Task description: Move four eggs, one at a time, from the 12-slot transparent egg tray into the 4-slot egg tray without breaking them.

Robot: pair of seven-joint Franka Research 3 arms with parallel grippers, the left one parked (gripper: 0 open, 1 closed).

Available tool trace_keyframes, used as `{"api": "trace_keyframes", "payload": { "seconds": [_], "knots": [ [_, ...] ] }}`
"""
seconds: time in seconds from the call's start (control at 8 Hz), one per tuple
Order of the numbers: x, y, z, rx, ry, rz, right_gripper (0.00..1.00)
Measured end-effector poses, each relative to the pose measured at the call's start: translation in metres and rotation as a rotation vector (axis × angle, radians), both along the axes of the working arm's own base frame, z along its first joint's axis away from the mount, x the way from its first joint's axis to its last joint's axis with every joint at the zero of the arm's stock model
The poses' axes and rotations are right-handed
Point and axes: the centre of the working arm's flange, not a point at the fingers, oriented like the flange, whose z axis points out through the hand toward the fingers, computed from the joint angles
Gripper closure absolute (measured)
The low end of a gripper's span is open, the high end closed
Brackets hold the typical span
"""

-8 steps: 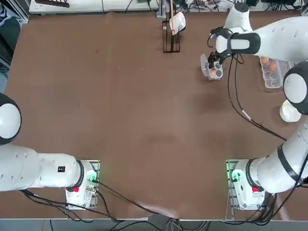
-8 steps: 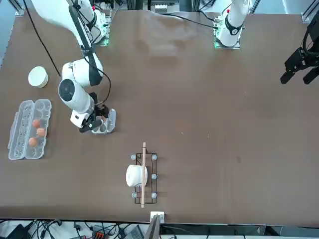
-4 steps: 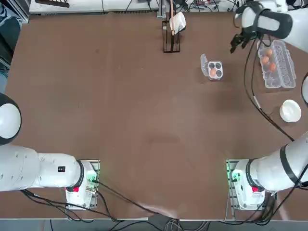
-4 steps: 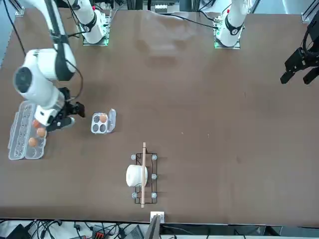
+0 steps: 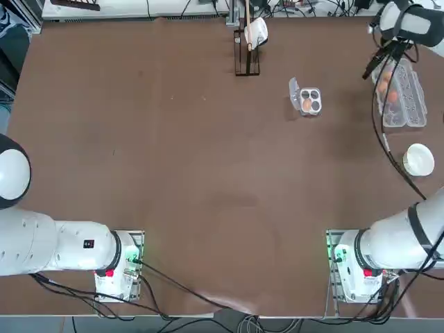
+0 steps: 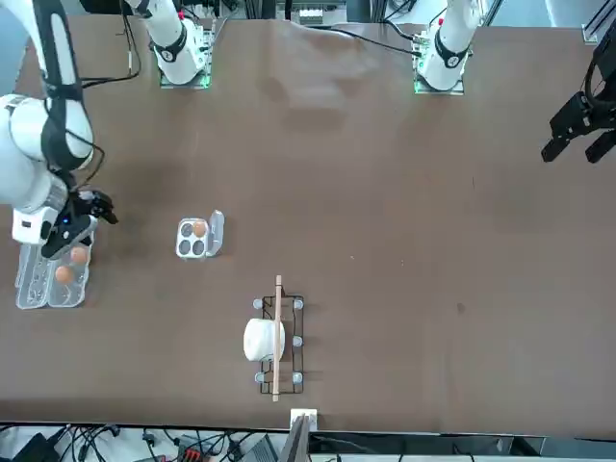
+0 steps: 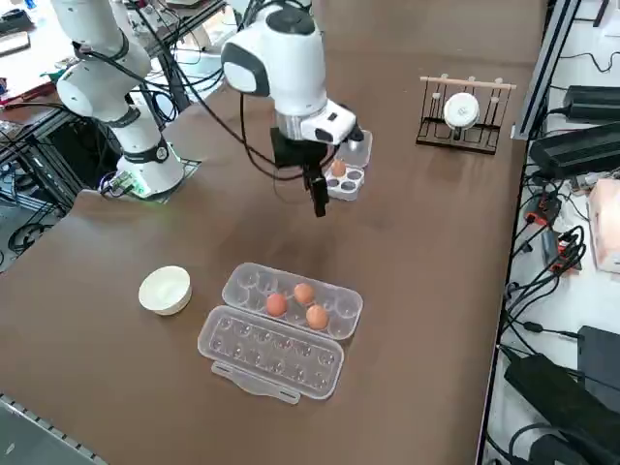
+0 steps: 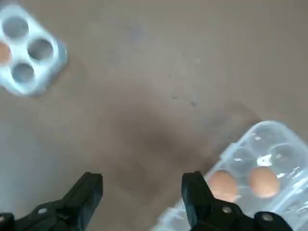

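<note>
The right gripper (image 7: 317, 199) is no longer over the small tray (image 5: 310, 100), where it was a second ago; it is now carried across to the inner edge of the long carton (image 7: 291, 300) and held above the table (image 5: 173, 173), fingers spread wide, nothing pinched. In the wrist view the two fingertips (image 8: 91, 185) are seen well apart over bare tabletop, with the carton just beside one of them.

Surface: one brown tabletop, plain, mostly bare. Cables and black power bricks are seen along the far and side edges in the right side view.

Counts:
- Eggs: four in all. One egg (image 5: 306, 104) is seated in a cup of the small tray. Three eggs (image 7: 303, 293) are left in the long carton, clustered together in the cup half.
- Trays: two. The carton lies open near the table's right edge, lid flat beside the cups. The small tray is well apart from it, nearer the middle, flap open.
- One white bowl (image 5: 419, 159), near the carton.
- One wire rack (image 6: 277, 339) holding a white cup, at the far edge.
</note>
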Motion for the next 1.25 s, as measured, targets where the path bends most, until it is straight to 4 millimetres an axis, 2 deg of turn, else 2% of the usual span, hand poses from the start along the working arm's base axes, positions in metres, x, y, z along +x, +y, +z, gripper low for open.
{"api": "trace_keyframes", "payload": {
  "seconds": [0.12, 0.38, 0.75, 1.0, 1.25],
  "knots": [
    [0.004, -0.025, -0.008, -0.003, 0.003, 0.123, 0.00],
    [0.011, -0.058, -0.028, -0.020, -0.009, 0.315, 0.00],
    [0.015, -0.079, -0.060, -0.051, -0.026, 0.499, 0.00],
    [0.012, -0.089, -0.079, -0.049, -0.010, 0.566, 0.00],
    [0.009, -0.098, -0.089, -0.044, 0.004, 0.599, 0.00]
  ]
}}
